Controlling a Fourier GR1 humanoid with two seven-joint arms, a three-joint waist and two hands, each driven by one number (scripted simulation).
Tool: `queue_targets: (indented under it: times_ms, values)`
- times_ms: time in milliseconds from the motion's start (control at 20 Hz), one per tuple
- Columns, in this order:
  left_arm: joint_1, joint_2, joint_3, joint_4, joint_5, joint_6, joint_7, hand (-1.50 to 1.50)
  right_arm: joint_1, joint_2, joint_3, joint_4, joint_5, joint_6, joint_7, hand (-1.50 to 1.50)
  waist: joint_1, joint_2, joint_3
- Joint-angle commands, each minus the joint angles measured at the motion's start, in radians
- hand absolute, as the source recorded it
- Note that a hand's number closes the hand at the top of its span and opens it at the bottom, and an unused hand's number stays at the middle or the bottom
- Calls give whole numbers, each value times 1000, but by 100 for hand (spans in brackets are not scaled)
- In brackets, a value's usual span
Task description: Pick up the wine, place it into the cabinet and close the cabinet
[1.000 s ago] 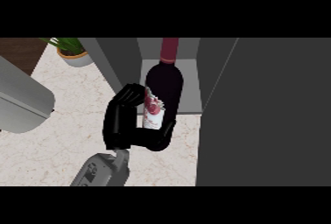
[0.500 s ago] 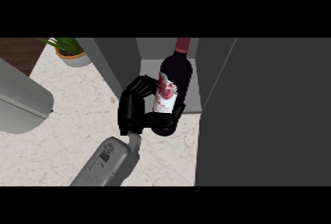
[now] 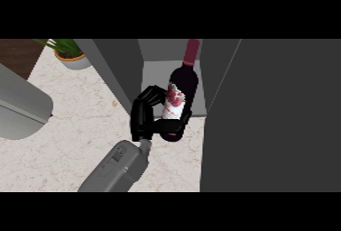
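A dark wine bottle (image 3: pixel 184 85) with a red neck and a white and red label is tilted, its neck pointing into the opening of the grey cabinet (image 3: pixel 157 74). My left hand (image 3: pixel 148 118) is shut on the bottle's lower half, fingers curled round it from the left. The bottle's base hangs at the cabinet's front edge, above the counter. The cabinet door (image 3: pixel 273 117) stands open as a wide dark panel at the right. A grey rounded object stands at the left edge.
A potted green plant (image 3: pixel 68 55) stands at the back left on the pale marble counter (image 3: pixel 73 149). The cabinet's left wall (image 3: pixel 114 72) rises just left of my left hand. A dark wooden strip (image 3: pixel 19 56) lies at the far left.
My left hand has carried the bottle forward and a little to the right, so its neck and shoulder now reach into the cabinet opening. The door has not moved.
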Motion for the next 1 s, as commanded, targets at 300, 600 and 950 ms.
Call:
queue_targets:
  times_ms: [300,600,950]
  values:
    - [-64,0,15,192,222,-77,-168,150,63,-8,-5,-223,-112,-3,102,-150,-9,0,0]
    - [-212,0,56,340,256,-94,-146,150,1,-11,-77,-142,-148,10,82,-150,2,3,1]
    - [-283,0,8,373,363,-24,-141,150,51,-4,-56,-176,-141,26,73,-150,-9,1,1]
